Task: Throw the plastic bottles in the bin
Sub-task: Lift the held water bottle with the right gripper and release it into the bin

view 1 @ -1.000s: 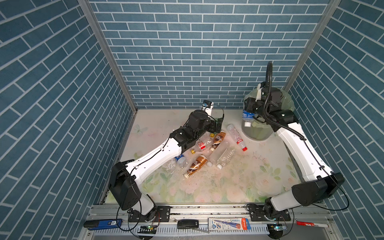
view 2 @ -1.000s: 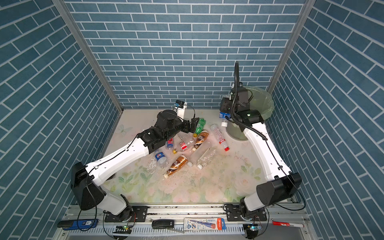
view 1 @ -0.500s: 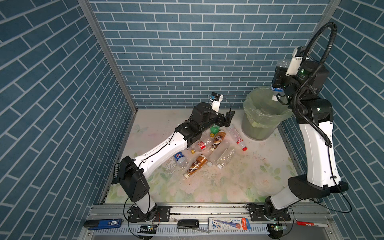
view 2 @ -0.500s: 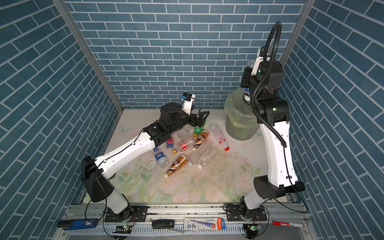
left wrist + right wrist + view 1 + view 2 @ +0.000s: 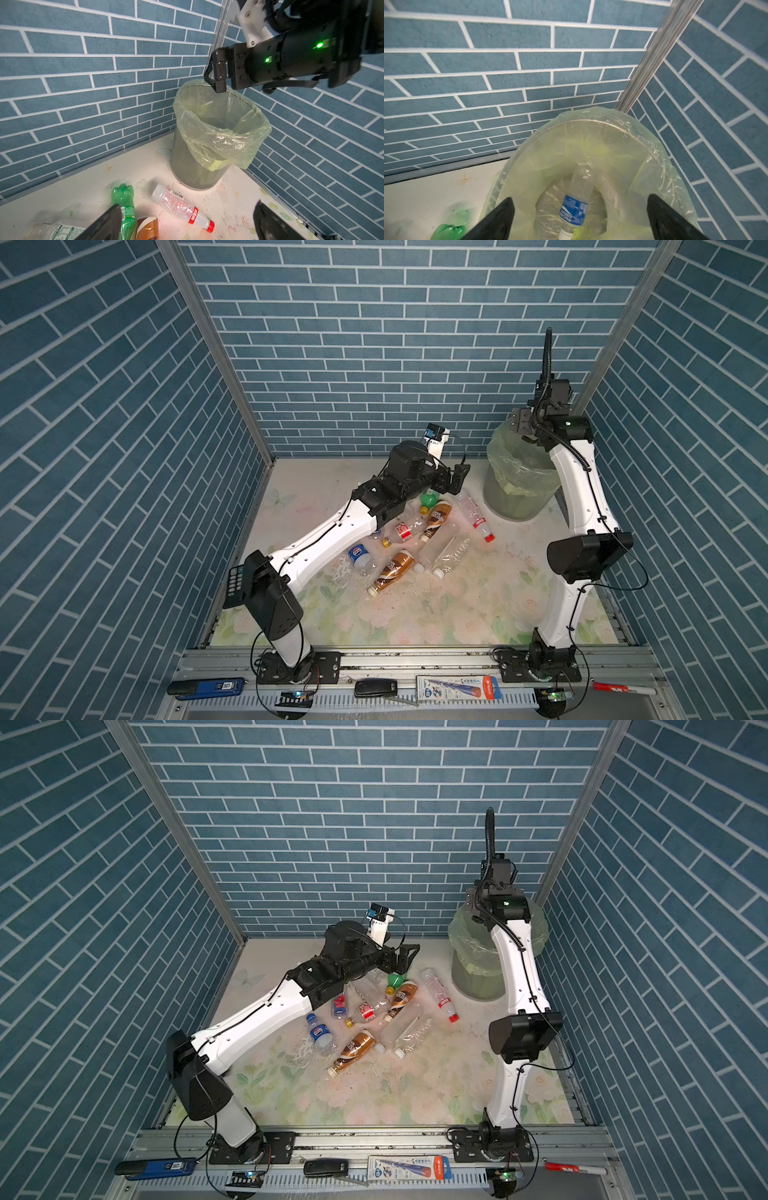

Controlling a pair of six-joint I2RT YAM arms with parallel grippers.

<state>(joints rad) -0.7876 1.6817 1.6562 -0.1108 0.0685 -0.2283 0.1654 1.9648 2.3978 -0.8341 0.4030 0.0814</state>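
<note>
The bin (image 5: pixel 519 485) stands at the back right, a grey mesh basket with a pale green bag over its rim (image 5: pixel 612 126). My right gripper (image 5: pixel 580 198) hangs open above its mouth, holding nothing. A clear bottle with a blue label (image 5: pixel 575 207) lies inside on the bag. Several plastic bottles lie in the middle of the floor, among them a green one (image 5: pixel 123 199), a clear one with a red cap (image 5: pixel 180 205) and two brown ones (image 5: pixel 436 518) (image 5: pixel 392 568). My left gripper (image 5: pixel 187 204) is open and empty, high above the green and red-capped bottles.
Blue brick walls close in the left, back and right. A dark calculator (image 5: pixel 235 587) lies at the left edge. On the front rail are a blue stapler (image 5: pixel 208 686), a black key fob (image 5: pixel 374 688), a toothpaste box (image 5: pixel 457 686) and a red marker (image 5: pixel 619 689).
My right gripper lifted the blue-labelled bottle high, came down over the bin and opened; the bottle now lies inside. My left gripper moved right, towards the bin side of the pile.
</note>
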